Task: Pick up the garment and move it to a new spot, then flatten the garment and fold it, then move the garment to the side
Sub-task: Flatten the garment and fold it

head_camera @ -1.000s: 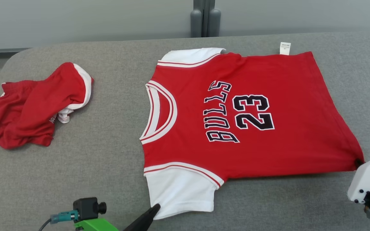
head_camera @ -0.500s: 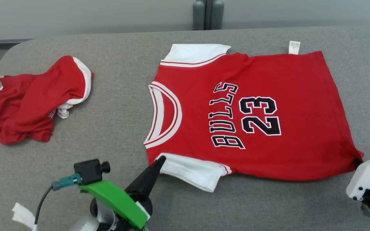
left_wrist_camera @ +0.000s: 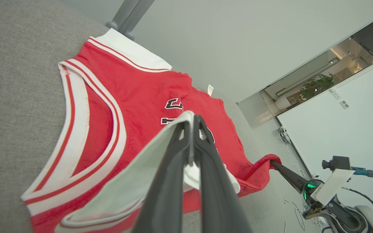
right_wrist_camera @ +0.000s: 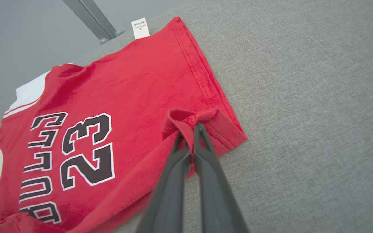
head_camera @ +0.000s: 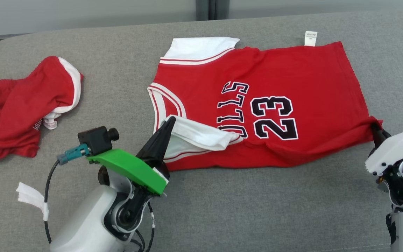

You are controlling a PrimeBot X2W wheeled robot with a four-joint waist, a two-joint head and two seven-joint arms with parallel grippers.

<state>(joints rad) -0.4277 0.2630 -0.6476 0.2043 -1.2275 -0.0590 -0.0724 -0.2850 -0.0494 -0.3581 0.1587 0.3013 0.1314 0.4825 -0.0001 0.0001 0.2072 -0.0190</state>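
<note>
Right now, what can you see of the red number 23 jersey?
The jersey is red knit-looking fabric with white short sleeves, a red-and-white striped neckline, black white-edged BULLS 23 lettering and a white tag at its far edge. It lies front up on the grey padded surface, neck toward the robot's left, hem toward its right. The left gripper is shut on the near white sleeve, lifted over the chest; the right gripper is shut on the near hem corner, bunching it.

The white sleeve [head_camera: 201,134] hides part of the lettering on the jersey [head_camera: 292,77] from us; the crumpled red garment [head_camera: 12,105] leaves the left edge; we cannot read the label [head_camera: 310,37].
</note>
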